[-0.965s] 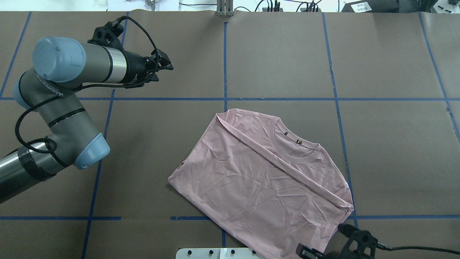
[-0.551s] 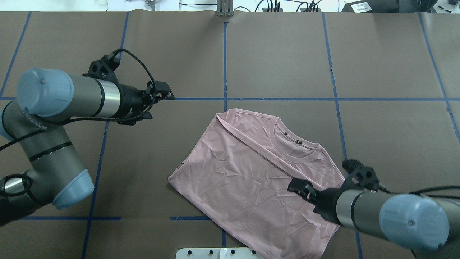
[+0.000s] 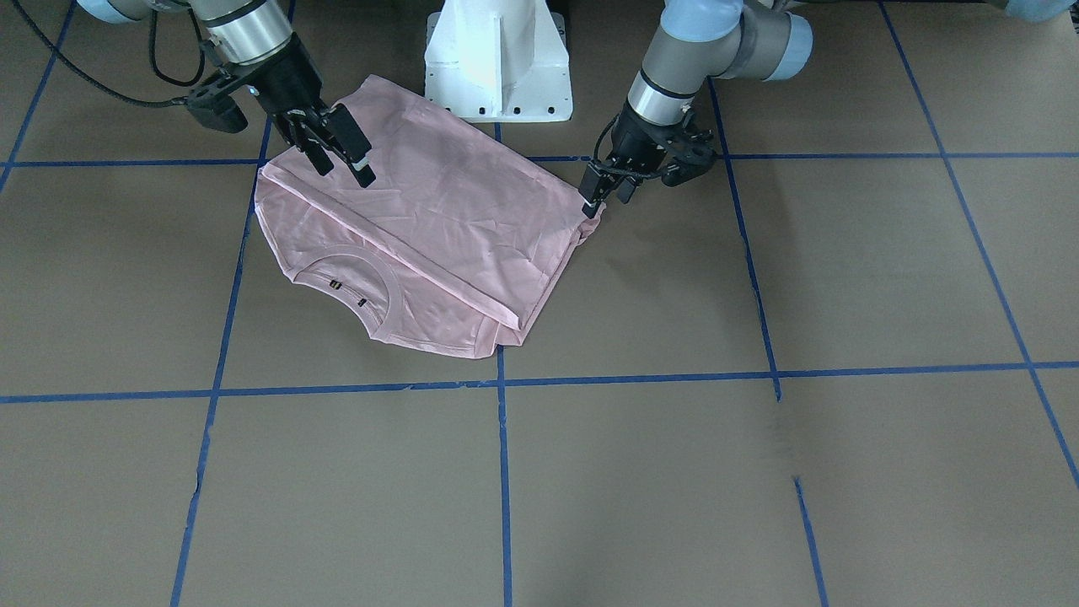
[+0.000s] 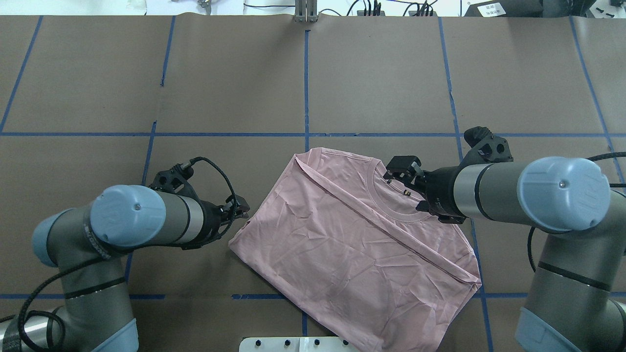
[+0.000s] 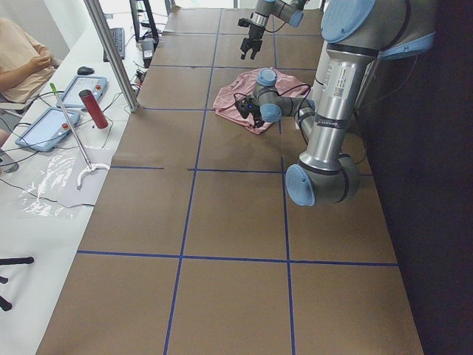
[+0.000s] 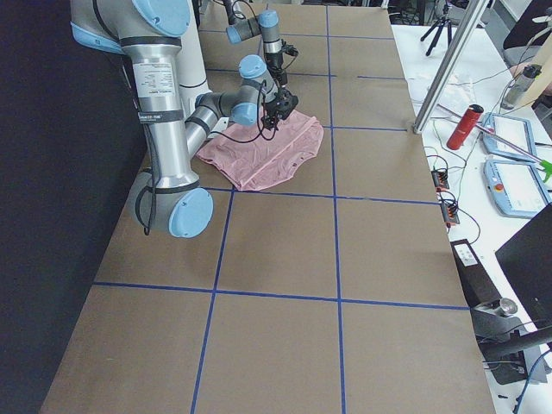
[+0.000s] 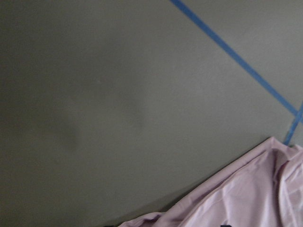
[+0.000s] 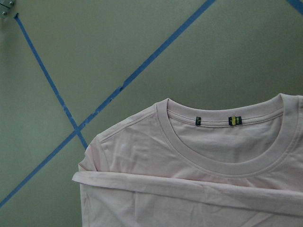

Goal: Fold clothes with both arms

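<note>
The light pink T-shirt (image 4: 342,254) lies folded on the brown table, collar (image 4: 398,208) toward the far right; its print is hidden. It also shows in the front view (image 3: 438,228). My left gripper (image 4: 239,209) is open and low, right at the shirt's left corner (image 4: 234,239); in the front view it (image 3: 603,196) hangs just over that corner. I cannot tell whether it touches. My right gripper (image 4: 402,168) is open and empty above the collar; in the front view it (image 3: 341,160) is over the shirt. The right wrist view shows the collar (image 8: 213,156), the left wrist view a shirt corner (image 7: 246,198).
The white pedestal base (image 3: 497,59) stands just behind the shirt at the robot's edge. Blue tape lines (image 4: 306,83) grid the table. A side desk with tablets and a red bottle (image 5: 94,109) runs along the far edge, behind a metal post (image 4: 305,12).
My left gripper swung from the far left of the table down to the shirt's left corner. My right arm came in from the near edge and crossed the shirt to the collar. The shirt has not moved.
</note>
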Motion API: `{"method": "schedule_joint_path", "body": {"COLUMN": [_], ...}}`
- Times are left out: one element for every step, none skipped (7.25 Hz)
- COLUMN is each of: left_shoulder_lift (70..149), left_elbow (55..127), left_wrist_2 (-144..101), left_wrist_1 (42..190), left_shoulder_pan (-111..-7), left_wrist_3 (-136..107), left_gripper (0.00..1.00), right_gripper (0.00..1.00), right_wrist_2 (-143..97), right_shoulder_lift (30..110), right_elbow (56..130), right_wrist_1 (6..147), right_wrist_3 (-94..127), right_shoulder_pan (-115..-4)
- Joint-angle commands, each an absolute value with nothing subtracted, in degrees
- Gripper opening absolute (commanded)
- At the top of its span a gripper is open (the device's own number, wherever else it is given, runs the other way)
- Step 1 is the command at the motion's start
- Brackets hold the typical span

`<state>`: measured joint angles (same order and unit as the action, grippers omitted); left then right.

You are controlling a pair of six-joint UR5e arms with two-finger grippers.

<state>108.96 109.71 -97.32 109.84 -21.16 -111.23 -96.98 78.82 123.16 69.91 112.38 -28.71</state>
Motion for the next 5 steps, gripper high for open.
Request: {"method": "schedule_joint_path", "body": {"left_shoulder_lift": [109.3, 109.4, 109.4, 109.4, 109.4], "left_elbow": [108.6, 107.0, 106.7, 106.7, 106.6], "left_wrist_2": [-95.9, -95.8, -95.8, -95.8, -95.8], "left_wrist_1": [109.0, 109.1, 109.1, 109.0, 109.0], "left_shoulder_pan": [-18.5, -18.4, -18.4, -18.4, -18.4], "left_wrist_3": [-111.4, -111.4, -111.4, -111.4, -111.2], "left_gripper": [0.79, 0.78, 0.75, 0.74, 0.72], "right_gripper": [1.00, 1.00, 1.00, 1.00, 1.00], "right_wrist_2": [-97.1, -97.3, -97.3, -97.3, -97.3], "right_shoulder_lift": [77.7, 77.9, 77.9, 78.0, 77.9], "right_elbow": [121.9, 121.9, 121.7, 121.9, 122.1], "right_wrist_1": [70.0, 70.0, 70.0, 70.0, 70.8], "right_wrist_3": [112.3, 112.3, 112.2, 112.3, 112.2], "right_shoulder_pan": [-29.1, -29.2, -29.2, -29.2, -29.2]}}
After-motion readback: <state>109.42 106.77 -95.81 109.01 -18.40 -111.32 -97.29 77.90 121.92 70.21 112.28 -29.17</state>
